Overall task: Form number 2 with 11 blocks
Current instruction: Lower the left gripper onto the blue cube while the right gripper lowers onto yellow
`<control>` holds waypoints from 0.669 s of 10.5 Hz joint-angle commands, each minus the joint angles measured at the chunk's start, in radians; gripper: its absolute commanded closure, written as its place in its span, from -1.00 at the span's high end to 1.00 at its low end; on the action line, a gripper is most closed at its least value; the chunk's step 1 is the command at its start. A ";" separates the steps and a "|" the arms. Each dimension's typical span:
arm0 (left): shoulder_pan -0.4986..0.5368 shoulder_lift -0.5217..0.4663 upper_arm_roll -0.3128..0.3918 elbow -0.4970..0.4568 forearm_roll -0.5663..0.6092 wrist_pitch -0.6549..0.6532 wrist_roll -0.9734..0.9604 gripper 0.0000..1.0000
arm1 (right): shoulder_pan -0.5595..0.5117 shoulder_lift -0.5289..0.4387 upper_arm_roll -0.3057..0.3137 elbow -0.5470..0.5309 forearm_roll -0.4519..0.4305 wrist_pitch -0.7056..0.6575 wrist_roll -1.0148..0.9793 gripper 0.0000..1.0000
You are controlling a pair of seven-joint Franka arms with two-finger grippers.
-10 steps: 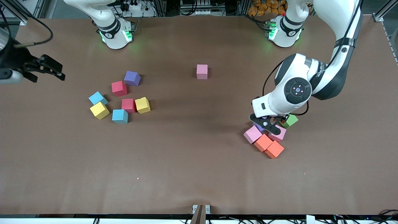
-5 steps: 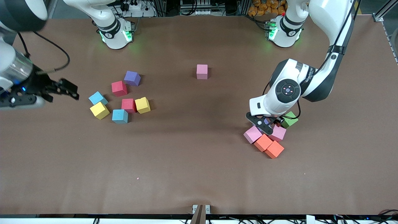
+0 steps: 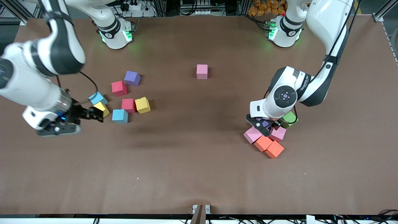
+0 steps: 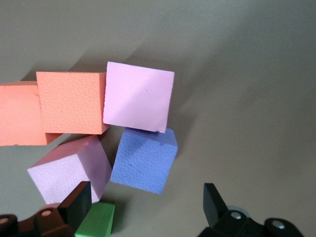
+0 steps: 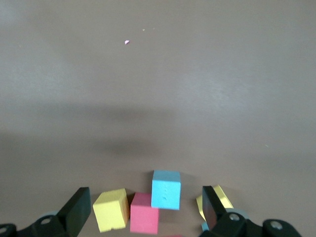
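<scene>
Loose blocks lie in two groups; no number 2 is in view. Toward the right arm's end are a purple (image 3: 132, 78), two red (image 3: 119, 88), two blue (image 3: 120, 116) and two yellow (image 3: 142, 105) cubes. My right gripper (image 3: 94, 114) hangs open over the yellow cube (image 3: 103, 107) there, with a blue (image 5: 165, 190), a red (image 5: 144, 219) and a yellow (image 5: 111, 210) cube ahead of the right gripper (image 5: 145, 200). A lone pink cube (image 3: 202, 71) sits mid-table. My left gripper (image 3: 266, 126) stands open over a purple cube (image 4: 144, 160) among two pink (image 4: 139, 96) and two orange (image 4: 71, 101) cubes.
A green cube (image 3: 289, 118) lies against the group at the left arm's end, close to one left finger (image 4: 79, 205). Bare brown table (image 3: 192, 149) stretches between the two groups and toward the front camera.
The right arm has swung in from the table's end to the cubes there. The left gripper has sunk a little over the purple cube. Both stay open.
</scene>
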 commanded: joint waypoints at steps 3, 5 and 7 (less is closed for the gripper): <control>0.013 0.030 -0.007 -0.010 0.064 0.059 0.011 1.00 | 0.029 -0.014 0.001 -0.216 0.009 0.243 0.013 1.00; 0.013 0.038 -0.007 -0.007 0.070 0.061 0.011 1.00 | 0.031 -0.019 0.001 -0.258 0.009 0.263 0.013 1.00; 0.013 0.055 -0.007 -0.010 0.070 0.085 0.013 1.00 | 0.047 -0.025 0.003 -0.325 0.007 0.321 0.013 1.00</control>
